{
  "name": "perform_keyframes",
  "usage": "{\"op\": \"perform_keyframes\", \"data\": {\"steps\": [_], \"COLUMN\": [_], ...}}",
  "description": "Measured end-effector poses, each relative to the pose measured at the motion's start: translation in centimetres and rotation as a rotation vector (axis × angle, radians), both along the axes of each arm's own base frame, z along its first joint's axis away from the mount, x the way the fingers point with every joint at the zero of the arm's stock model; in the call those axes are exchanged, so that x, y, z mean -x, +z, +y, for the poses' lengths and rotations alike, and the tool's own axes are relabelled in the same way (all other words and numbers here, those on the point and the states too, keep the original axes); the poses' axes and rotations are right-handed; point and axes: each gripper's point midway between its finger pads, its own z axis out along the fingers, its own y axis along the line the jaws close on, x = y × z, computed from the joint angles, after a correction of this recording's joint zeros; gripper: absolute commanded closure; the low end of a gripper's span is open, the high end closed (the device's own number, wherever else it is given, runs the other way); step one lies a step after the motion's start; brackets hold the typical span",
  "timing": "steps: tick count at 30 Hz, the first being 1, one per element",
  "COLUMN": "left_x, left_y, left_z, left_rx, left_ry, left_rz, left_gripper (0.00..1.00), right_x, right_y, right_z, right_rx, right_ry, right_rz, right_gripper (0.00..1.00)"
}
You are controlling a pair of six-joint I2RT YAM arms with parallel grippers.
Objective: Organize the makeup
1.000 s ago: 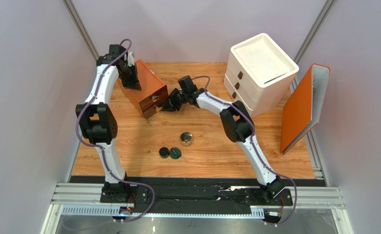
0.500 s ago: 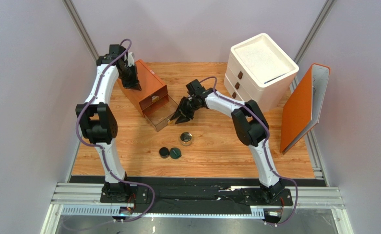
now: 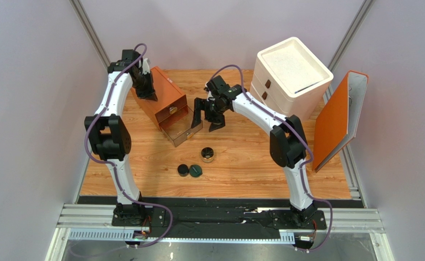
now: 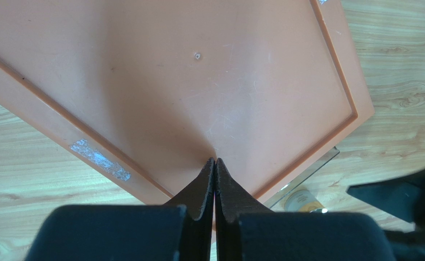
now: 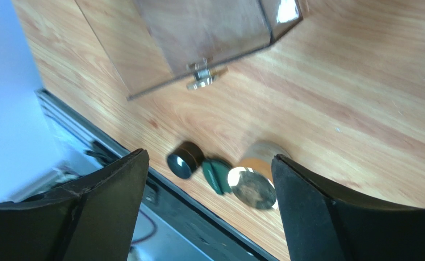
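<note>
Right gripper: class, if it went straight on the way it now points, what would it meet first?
Probably the table, between the open drawer and the jar. The right gripper is open and points down at the wood; depth is unclear, so the jar may lie near its line.

A drawer box (image 3: 163, 99) sits at the far left of the tabletop (image 3: 252, 157), its drawer (image 3: 182, 128) standing out toward the near right. The left tool (image 4: 215, 163) rests on the box's top. The right tool (image 3: 207, 122) hangs just right of the drawer. Nearer stands a jar (image 3: 208, 155). To its near left lie the left compact (image 3: 183, 170) and right compact (image 3: 196, 171), touching. At the far right is a drawer tower (image 3: 290, 81), with a folder (image 3: 337, 119) upright to its right.
</note>
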Motion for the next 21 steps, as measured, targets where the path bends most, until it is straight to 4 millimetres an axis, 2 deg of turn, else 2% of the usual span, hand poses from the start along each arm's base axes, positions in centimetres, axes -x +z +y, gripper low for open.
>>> {"op": "perform_keyframes", "data": {"steps": [2, 4, 6, 10, 12, 18, 21], "left_x": [0.1, 0.1, 0.2, 0.2, 0.2, 0.2, 0.2], "left_y": [0.0, 0.0, 0.0, 0.0, 0.0, 0.0, 0.0], "left_z": [0.0, 0.1, 0.1, 0.2, 0.2, 0.2, 0.2], "left_rx": [-0.004, -0.007, -0.009, -0.013, -0.014, -0.014, -0.014], "left_ry": [0.001, 0.002, 0.003, 0.0, -0.002, -0.003, -0.004], "left_rz": [0.003, 0.006, 0.009, 0.01, 0.009, 0.01, 0.009], "left_gripper": [1.0, 1.0, 1.0, 1.0, 1.0, 1.0, 1.0], "right_x": [1.2, 2.5, 4.1, 8.6, 10.3, 10.0, 9.3], "right_y": [0.8, 0.5, -0.4, -3.5, -4.2, -4.4, -5.6], "right_z": [-1.0, -1.0, -1.1, -1.7, -2.1, -2.8, -3.5], "right_rx": [0.066, 0.109, 0.17, 0.283, 0.312, 0.357, 0.403], "right_ry": [0.074, 0.13, 0.198, 0.336, 0.375, 0.374, 0.365], "right_rz": [-0.066, -0.086, -0.098, -0.063, -0.031, -0.053, -0.059], "right_gripper": [0.12, 0.12, 0.12, 0.12, 0.12, 0.13, 0.13]}}
